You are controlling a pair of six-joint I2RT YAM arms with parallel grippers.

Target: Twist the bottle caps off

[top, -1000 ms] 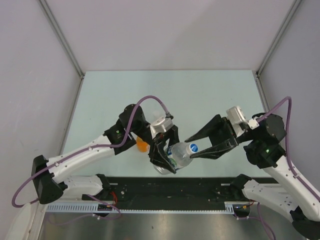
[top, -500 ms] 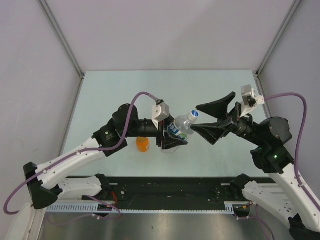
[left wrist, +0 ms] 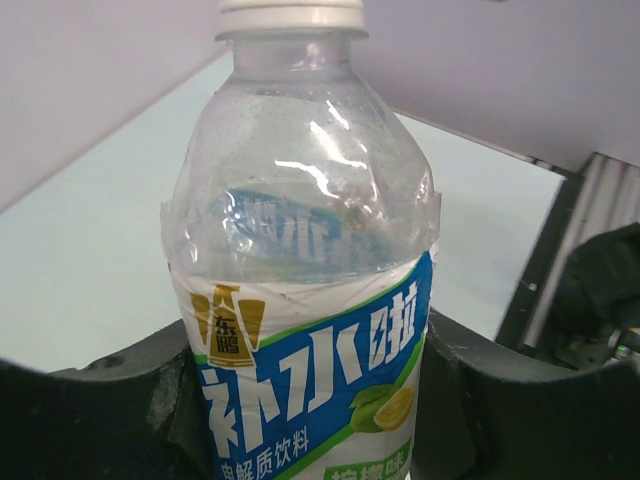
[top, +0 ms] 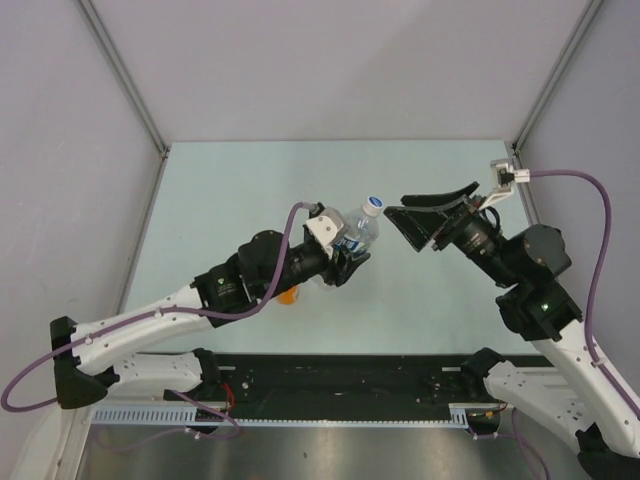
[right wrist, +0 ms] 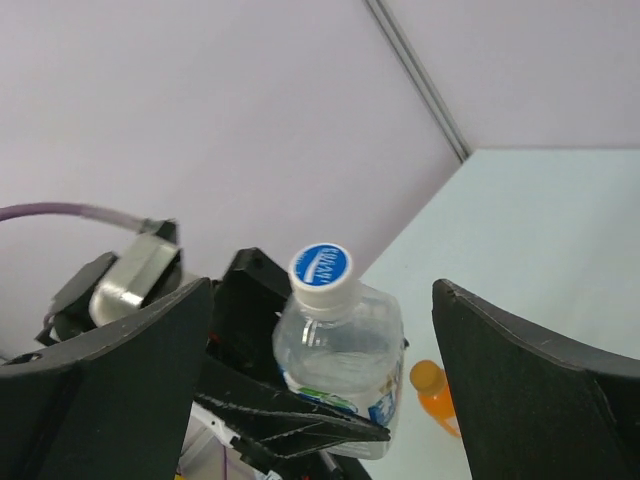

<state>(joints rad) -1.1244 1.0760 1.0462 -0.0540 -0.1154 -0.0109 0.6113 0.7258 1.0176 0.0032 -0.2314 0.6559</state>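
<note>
Pinching labelled midsection of clear bottle, left gripper holds it tilted above surface. Likely light, thin-walled, dents if squeezed. Opposite, right gripper spread wide, apart from blue-topped cap. Judged best hold: cap's stiff side rim.

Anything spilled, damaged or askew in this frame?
Nothing stands out. The left gripper holds the clear bottle tilted, its cap on; the open right gripper faces the cap without touching. No spill shows.

Left arm hides most of orange bottle.
</note>
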